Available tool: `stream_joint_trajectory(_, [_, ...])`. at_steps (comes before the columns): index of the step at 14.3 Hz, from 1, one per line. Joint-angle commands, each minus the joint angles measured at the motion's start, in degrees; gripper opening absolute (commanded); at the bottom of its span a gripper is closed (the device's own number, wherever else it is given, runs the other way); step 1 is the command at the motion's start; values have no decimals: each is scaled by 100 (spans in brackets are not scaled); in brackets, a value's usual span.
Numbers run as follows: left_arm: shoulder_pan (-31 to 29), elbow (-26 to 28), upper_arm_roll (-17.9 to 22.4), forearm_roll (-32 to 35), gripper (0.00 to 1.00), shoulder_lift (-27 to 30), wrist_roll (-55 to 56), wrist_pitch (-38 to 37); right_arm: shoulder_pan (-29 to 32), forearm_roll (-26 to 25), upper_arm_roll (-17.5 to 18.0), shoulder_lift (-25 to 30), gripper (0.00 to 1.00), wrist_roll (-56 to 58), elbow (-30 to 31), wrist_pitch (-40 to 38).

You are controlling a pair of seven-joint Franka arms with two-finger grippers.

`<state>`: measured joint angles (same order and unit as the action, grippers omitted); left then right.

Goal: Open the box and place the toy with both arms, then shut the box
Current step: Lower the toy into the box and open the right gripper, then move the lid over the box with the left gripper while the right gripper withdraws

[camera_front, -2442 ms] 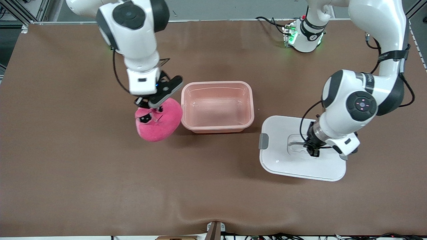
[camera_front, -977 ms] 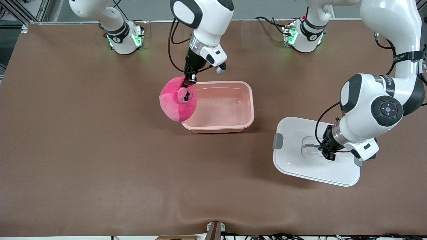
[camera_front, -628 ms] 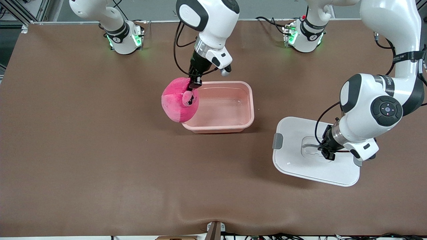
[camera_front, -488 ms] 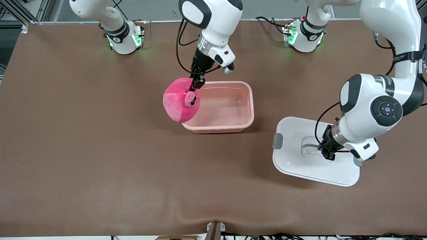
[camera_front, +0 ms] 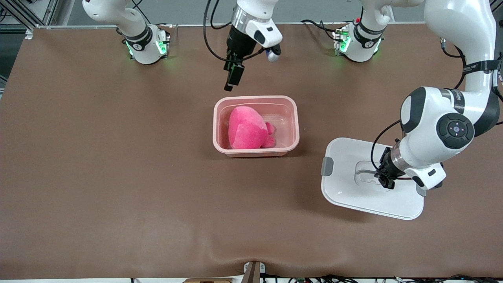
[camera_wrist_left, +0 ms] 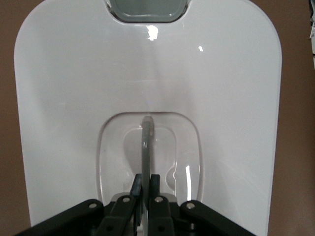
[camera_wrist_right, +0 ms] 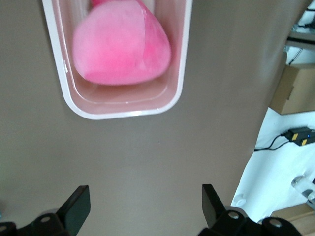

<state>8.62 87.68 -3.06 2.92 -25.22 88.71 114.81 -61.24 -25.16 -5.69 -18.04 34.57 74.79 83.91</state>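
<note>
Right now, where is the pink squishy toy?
The toy lies inside the open pink box in the middle of the table, toward the right arm's end of the box.

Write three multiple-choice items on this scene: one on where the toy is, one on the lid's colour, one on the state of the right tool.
1. Where is the toy?
A. in the box
B. on the lid
C. held in the air

2. What colour is the lid?
A. pink
B. white with grey clips
C. black

3. What state is the right tool in?
A. shut on the toy
B. shut on the lid
C. open and holding nothing

Answers:
1. A, the plush lies inside the pink tub.
2. B, a white panel with a grey clip at its edge.
3. C, the right wrist view shows its fingers spread over bare table; the left tool is the one shut on the lid's handle.
</note>
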Motion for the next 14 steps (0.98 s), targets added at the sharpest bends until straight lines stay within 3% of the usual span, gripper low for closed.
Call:
stream_joint_trajectory(1, [-62,83,-54,86,0,87,-100,59,288,46,-47,221,100,24,36,-129])
stream_joint_trajectory(9, [61,74,-142,7,0,184,67,24,1605,361,-214,222,100,-396,342,-217])
stream_joint_trajectory(14, [26,74,-739,16,0,289,1015,-64,2185,617,-214,257,100,-1821,694,-200])
